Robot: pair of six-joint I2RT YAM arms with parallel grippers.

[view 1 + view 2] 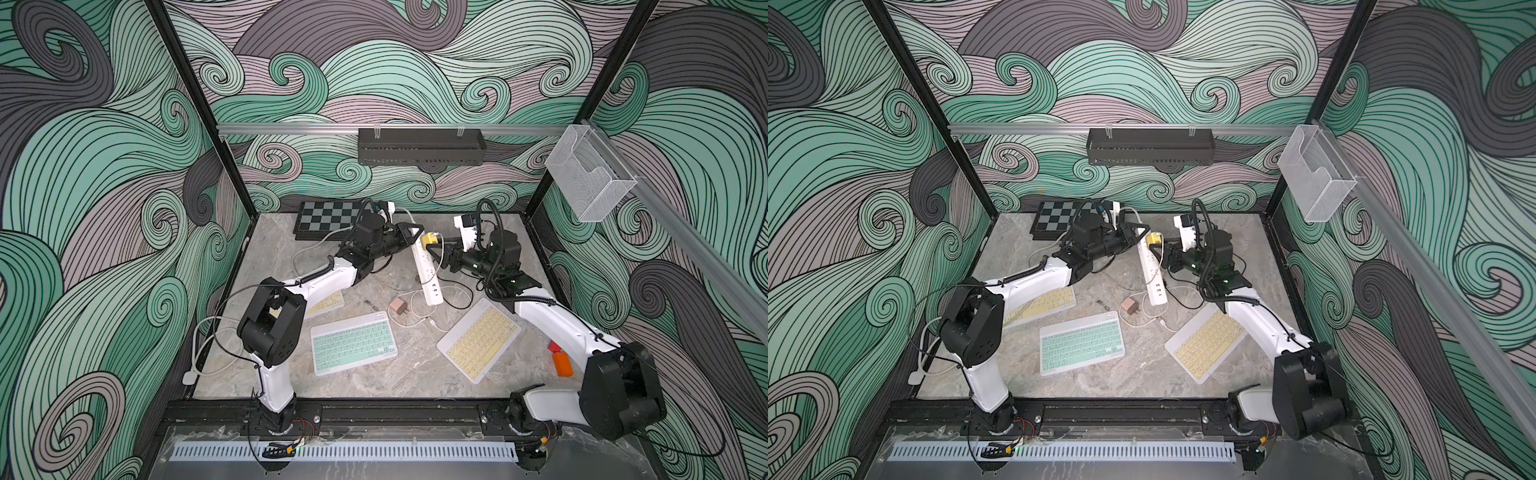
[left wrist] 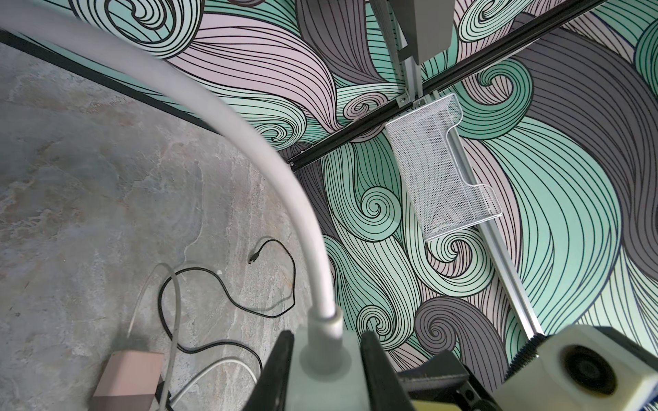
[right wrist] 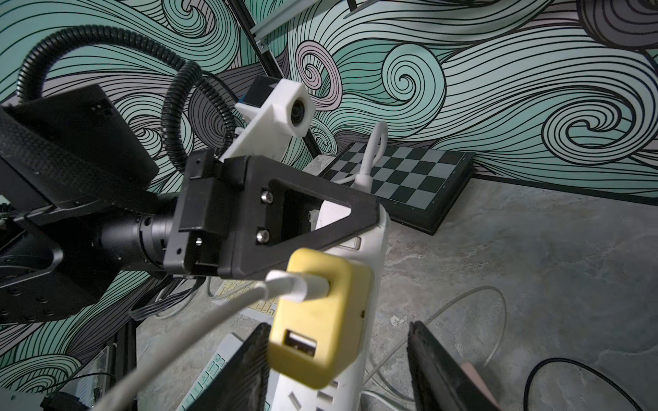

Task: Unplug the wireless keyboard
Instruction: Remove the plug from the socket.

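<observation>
In both top views the white power strip lies at 12 o'clock of the table's middle, with a yellow charger plugged in near its far end. The left gripper meets that end from 9 o'clock, the right gripper from 3 o'clock. A green keyboard lies at 7 o'clock of the strip, a yellow keyboard at 5 o'clock.

Left wrist view: the jaws are clamped on the strip's end, where its thick white cord enters.

Right wrist view: the jaws stand apart astride the charger, gripping nothing. A white cable is plugged into the charger; which keyboard it feeds I cannot tell
</observation>
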